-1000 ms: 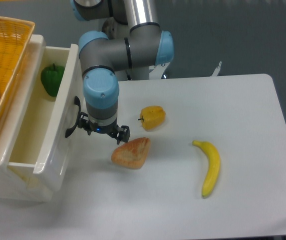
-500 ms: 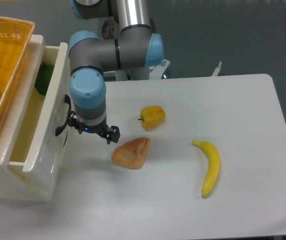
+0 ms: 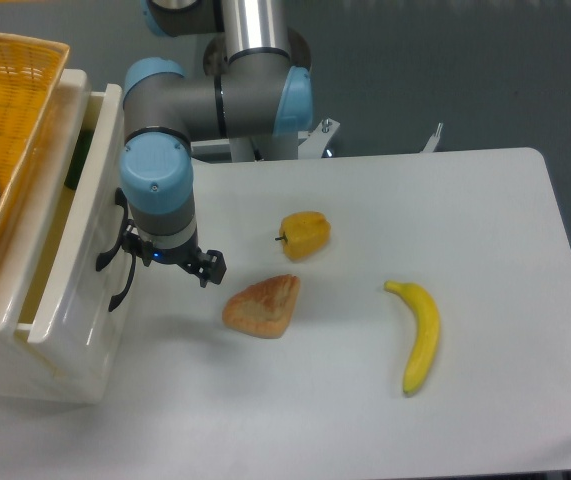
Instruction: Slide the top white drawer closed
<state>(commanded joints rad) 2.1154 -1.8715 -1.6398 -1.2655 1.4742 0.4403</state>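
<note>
The top white drawer (image 3: 77,255) sticks out a little from the white cabinet at the left. Its panelled front faces the table and its curved black handle (image 3: 119,284) shows on it. A narrow strip of its inside remains visible, with a sliver of a green pepper (image 3: 76,160) in it. My gripper (image 3: 165,262) points down right against the drawer front beside the handle. The blue wrist covers it from above, and only black parts (image 3: 211,266) stick out at its sides. The fingertips are visible.
A yellow pepper (image 3: 306,233), a piece of bread (image 3: 262,305) and a banana (image 3: 420,336) lie on the white table (image 3: 365,420). An orange wicker basket (image 3: 5,120) with a bowl sits on top of the cabinet (image 3: 25,380).
The arm has moved left against the drawer front and the drawer has slid into the cabinet. The open gap has narrowed, and the green pepper is now nearly hidden.
</note>
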